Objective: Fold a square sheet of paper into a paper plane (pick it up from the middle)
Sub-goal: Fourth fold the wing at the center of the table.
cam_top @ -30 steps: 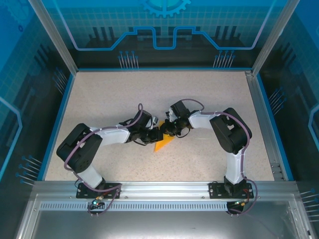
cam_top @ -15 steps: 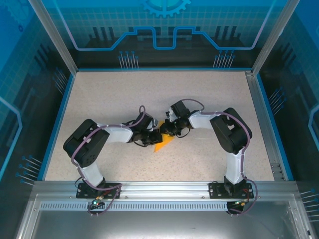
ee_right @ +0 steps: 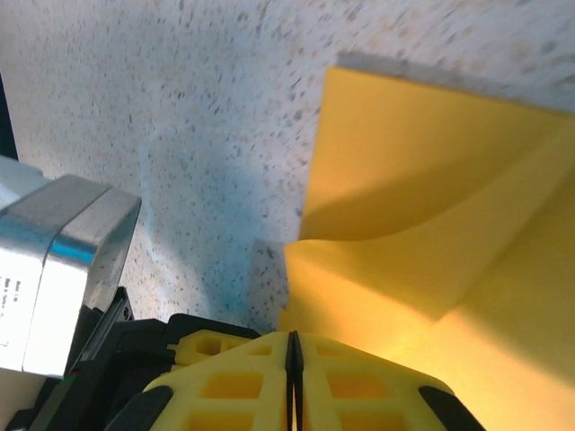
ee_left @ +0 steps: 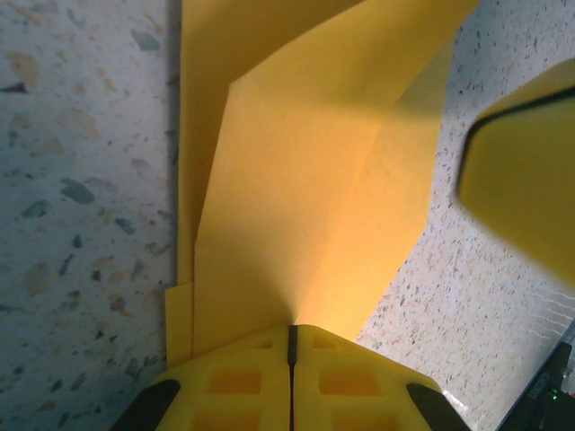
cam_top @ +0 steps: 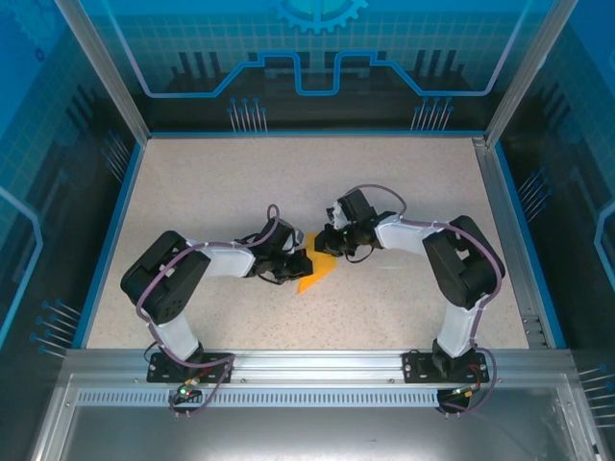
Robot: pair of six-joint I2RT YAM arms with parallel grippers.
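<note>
The square sheet of paper (cam_top: 317, 272) is orange-yellow and folded into creased, overlapping layers. It lies mid-table between the two arms, its point toward the near left. A paper plane as such is out of view. My left gripper (cam_top: 296, 264) is shut on the sheet's left side. In the left wrist view the paper (ee_left: 305, 180) fans out from the closed jaws of that gripper (ee_left: 290, 334). My right gripper (cam_top: 328, 250) is shut and empty just above the sheet's far edge. In the right wrist view the layers (ee_right: 431, 233) lie beyond that gripper (ee_right: 293, 338). One right fingertip (ee_left: 526, 193) hangs over the paper.
The speckled tabletop (cam_top: 221, 182) is bordered by blue rails and glass walls. A metal rail (cam_top: 307, 365) runs along the near edge with both arm bases. The left arm's silver wrist housing (ee_right: 58, 269) sits close beside the right gripper.
The right arm has swung its elbow out to the right and turned its wrist, and its jaws closed above the paper. The left gripper has kept its hold. The paper shifted slightly.
</note>
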